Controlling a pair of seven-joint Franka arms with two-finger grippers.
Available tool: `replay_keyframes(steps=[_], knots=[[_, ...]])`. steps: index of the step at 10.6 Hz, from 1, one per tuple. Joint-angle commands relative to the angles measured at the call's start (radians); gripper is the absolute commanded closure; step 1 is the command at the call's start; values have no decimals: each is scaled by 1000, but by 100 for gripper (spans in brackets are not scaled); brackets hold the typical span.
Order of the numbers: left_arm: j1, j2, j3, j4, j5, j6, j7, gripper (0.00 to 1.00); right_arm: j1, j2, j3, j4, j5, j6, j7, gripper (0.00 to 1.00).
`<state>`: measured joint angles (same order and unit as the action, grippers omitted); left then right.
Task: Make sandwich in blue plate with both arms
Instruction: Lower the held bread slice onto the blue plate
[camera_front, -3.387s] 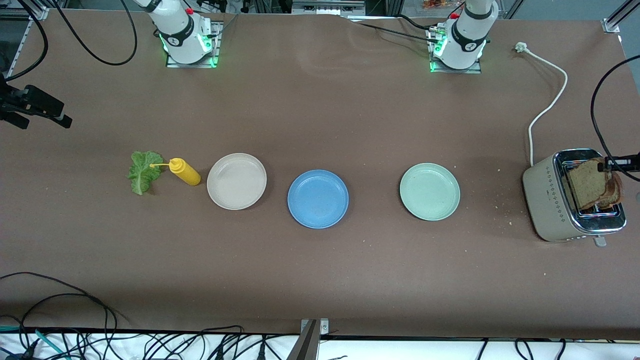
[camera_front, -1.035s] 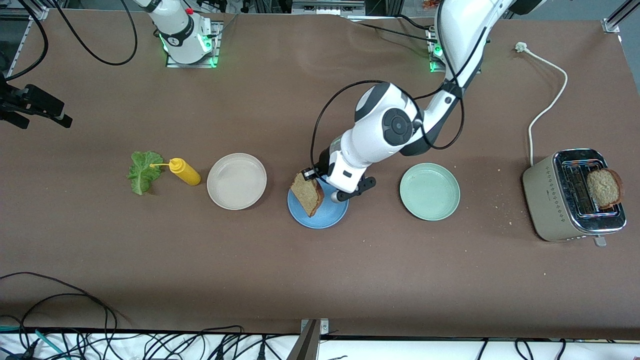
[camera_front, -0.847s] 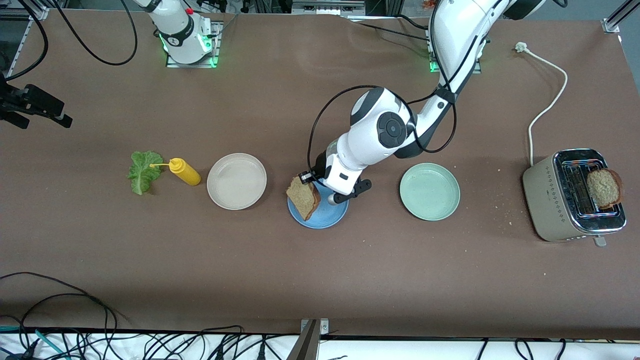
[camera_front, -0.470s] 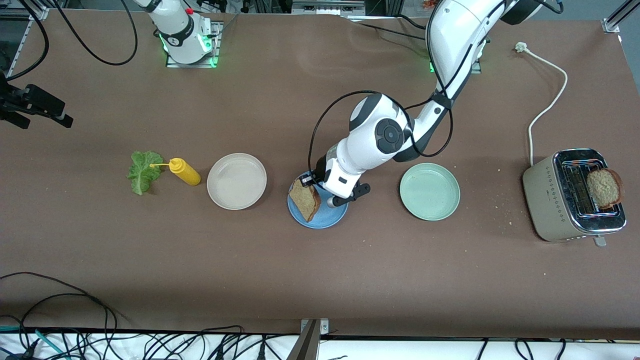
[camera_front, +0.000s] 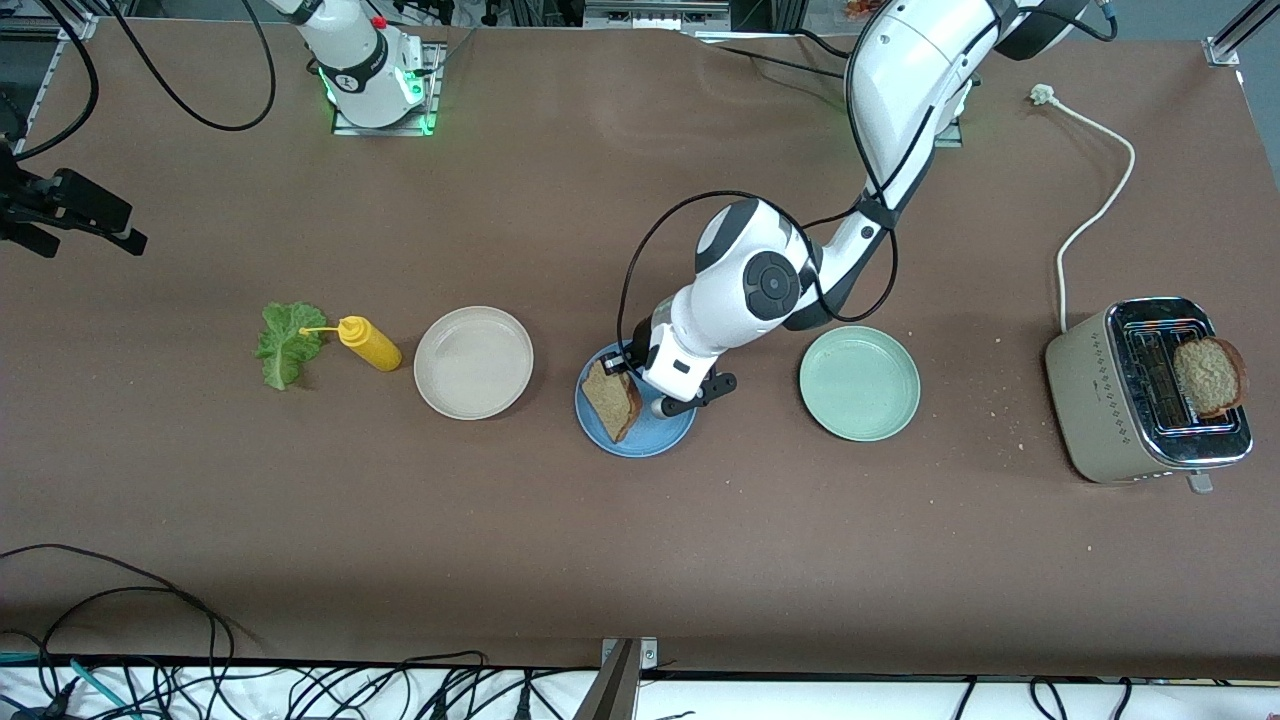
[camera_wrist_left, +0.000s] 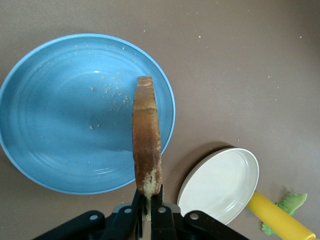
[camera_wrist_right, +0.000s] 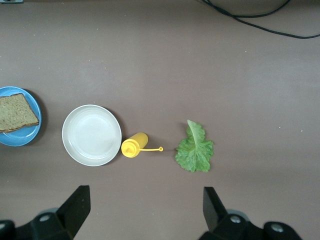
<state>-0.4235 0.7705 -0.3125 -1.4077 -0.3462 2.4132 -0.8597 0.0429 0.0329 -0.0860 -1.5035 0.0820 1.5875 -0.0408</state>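
A slice of bread (camera_front: 611, 399) is pinched by its top edge in the left gripper (camera_front: 628, 366) and is held on edge over the blue plate (camera_front: 655, 431), in the part of it toward the beige plate (camera_front: 473, 361). Whether the slice touches the plate cannot be told from the front view; in the left wrist view the bread (camera_wrist_left: 146, 136) is seen edge-on, its crust gripped between the fingers pressed against it (camera_wrist_left: 148, 216), with crumbs scattered on the blue plate (camera_wrist_left: 60, 120) — a detail lost from the front. The right gripper (camera_wrist_right: 145, 212) is shown at the left edge of the front view and by its own wrist view, its fingers spread wide and empty, hanging high over the lettuce leaf (camera_wrist_right: 195, 148), the yellow bottle (camera_wrist_right: 134, 145) and the beige plate (camera_wrist_right: 91, 135); the right arm waits. A second slice (camera_front: 1208, 375) is seen only from the front — standing in the toaster (camera_front: 1140, 392) at the left arm's end of the table, with the green plate (camera_front: 859, 383) lying between toaster and blue plate.
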Motion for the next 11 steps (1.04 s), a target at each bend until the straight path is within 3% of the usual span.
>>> replay_keyframes(steps=[1,9,11], knots=[[-14,16,10,24,-20,6,39,100,0,-4,5,14,-16,-14,1,0],[-5,18,26,12,-16,-70,56,98,2,1,5,14,-13,-9,5,0],[-3,16,42,12,-16,-130,56,73,2,1,3,14,-13,-8,7,0]])
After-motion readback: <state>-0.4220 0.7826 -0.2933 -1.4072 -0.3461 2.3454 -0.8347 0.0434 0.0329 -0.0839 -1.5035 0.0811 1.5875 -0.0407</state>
